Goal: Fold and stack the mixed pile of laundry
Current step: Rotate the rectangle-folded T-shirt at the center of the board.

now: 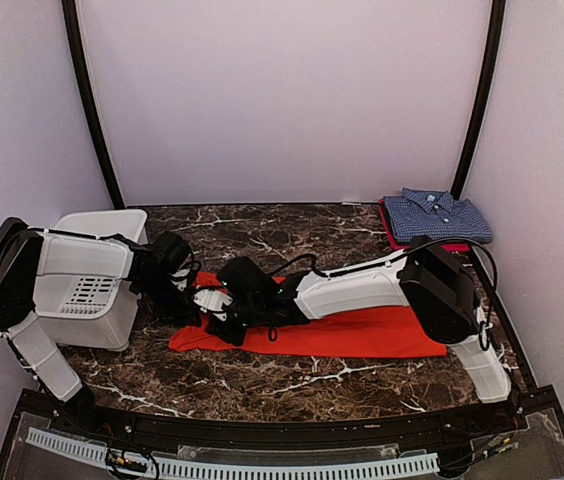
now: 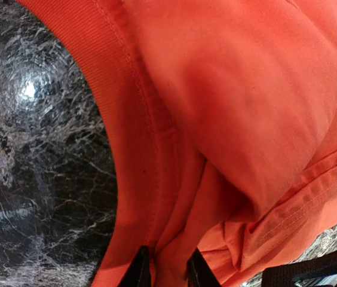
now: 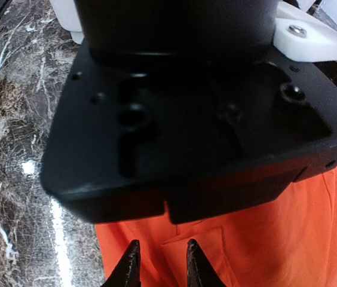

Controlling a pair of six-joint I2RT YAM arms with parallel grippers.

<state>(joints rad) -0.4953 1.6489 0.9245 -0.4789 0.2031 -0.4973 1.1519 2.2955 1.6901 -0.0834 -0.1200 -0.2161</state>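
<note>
Dark veined marble table (image 1: 262, 385) carries a flat, bright orange-red shirt (image 1: 372, 335) at centre, a folded blue-checked shirt (image 1: 434, 215) at the far right corner and a white slotted basket (image 1: 92, 290) at left. From the left wrist, the left gripper (image 2: 167, 272) sits part open around a soft, rib-hemmed fold of the orange cloth. From the right wrist, the right gripper (image 3: 159, 266) hangs narrowly parted over smooth orange fabric below a blocky black housing (image 3: 186, 119); whether it grips, I cannot tell.

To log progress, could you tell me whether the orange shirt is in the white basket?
No, the orange shirt lies on the table, right of the white basket.
</note>
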